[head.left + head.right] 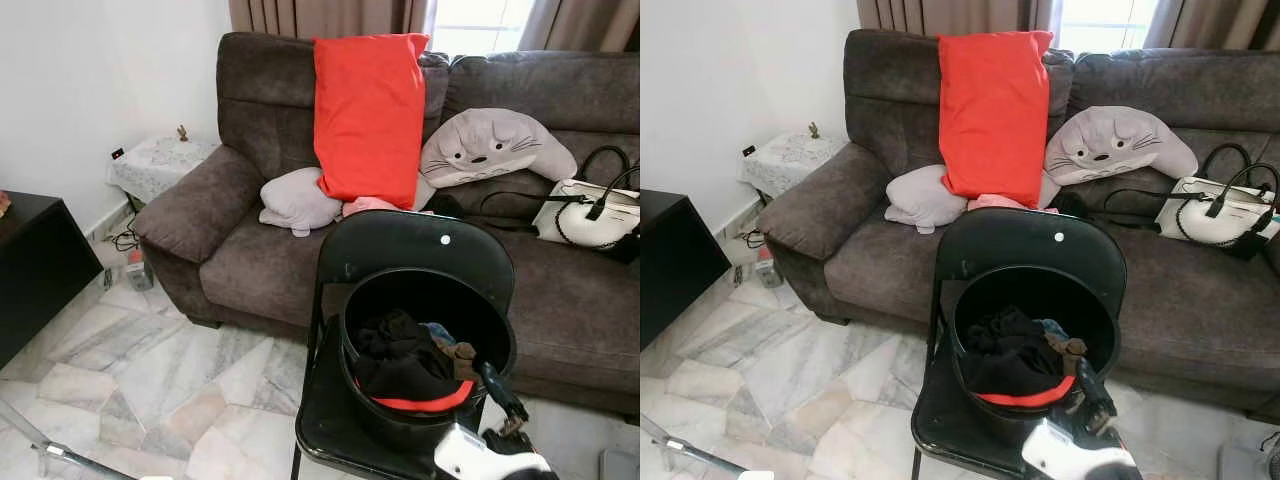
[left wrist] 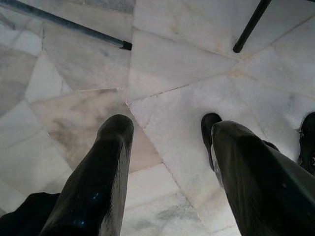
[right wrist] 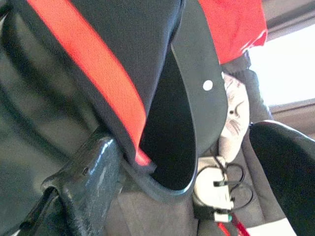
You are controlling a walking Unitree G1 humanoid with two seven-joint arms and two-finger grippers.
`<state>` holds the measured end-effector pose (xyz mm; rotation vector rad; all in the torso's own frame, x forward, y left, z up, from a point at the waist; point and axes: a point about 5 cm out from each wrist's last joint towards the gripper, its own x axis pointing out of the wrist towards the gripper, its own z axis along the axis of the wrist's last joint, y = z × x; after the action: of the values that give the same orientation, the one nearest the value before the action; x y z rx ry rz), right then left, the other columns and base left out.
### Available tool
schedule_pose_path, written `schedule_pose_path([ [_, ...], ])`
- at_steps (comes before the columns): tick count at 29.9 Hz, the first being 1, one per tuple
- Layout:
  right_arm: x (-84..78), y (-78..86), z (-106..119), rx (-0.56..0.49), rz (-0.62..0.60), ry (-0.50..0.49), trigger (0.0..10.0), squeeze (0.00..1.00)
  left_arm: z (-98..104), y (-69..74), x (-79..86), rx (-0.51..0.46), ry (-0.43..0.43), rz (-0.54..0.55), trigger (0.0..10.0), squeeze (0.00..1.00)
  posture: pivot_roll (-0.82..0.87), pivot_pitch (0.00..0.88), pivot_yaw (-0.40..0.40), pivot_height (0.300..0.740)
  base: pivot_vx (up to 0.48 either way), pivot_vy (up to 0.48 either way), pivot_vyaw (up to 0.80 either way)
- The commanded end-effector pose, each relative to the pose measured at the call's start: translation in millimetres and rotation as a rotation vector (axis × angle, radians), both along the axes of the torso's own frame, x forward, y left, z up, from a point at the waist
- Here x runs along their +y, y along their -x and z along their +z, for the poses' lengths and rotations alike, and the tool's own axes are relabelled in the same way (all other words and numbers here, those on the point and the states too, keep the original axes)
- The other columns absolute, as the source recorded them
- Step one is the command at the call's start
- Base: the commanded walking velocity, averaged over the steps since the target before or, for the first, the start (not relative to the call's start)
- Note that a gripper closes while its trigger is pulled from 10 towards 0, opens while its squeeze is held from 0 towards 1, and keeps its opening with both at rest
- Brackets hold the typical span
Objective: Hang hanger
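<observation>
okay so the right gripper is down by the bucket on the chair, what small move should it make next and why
Probably ease the right gripper down into the bucket and close on the clothes. Its fingers sit open at the rim beside the black garment with a red band, holding nothing, and no hanger is visible yet.

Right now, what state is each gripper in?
Left gripper: open, empty, pointing down at the floor.
Right gripper: at the bucket rim by the black and red garment; open or shut cannot be told.

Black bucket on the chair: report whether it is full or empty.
Partly full. The black bucket on the folding chair holds dark clothes, one with a red band, piled up to its front rim.
</observation>
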<state>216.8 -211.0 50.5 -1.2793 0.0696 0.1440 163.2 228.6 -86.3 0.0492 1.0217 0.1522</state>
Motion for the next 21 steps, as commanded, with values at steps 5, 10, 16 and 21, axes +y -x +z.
schedule_pose_path([
  [5,5.0,-5.3,1.7,-0.036,0.037,-0.016,10.0,0.0,-0.2,3.9,6.0,0.011,-0.011,-0.003,10.0,0.0,-0.13,0.0,0.072,0.74,0.0,0.0,0.0],
  [10,10.4,-6.5,14.5,-0.122,0.065,-0.046,10.0,0.0,0.2,4.3,8.0,0.012,-0.018,-0.004,10.0,0.0,-0.14,0.0,0.077,0.74,0.0,0.0,0.0],
  [16,15.0,-6.8,24.5,-0.188,0.076,-0.087,10.0,0.0,0.7,3.7,8.9,0.011,-0.022,-0.009,10.0,0.0,-0.14,0.0,0.078,0.74,0.0,0.0,0.0],
  [21,16.4,-10.5,22.9,-0.182,0.084,-0.098,10.0,0.0,0.9,3.3,9.1,0.01,-0.02,-0.01,10.0,0.0,-0.13,0.0,0.077,0.74,0.0,0.0,0.0],
])
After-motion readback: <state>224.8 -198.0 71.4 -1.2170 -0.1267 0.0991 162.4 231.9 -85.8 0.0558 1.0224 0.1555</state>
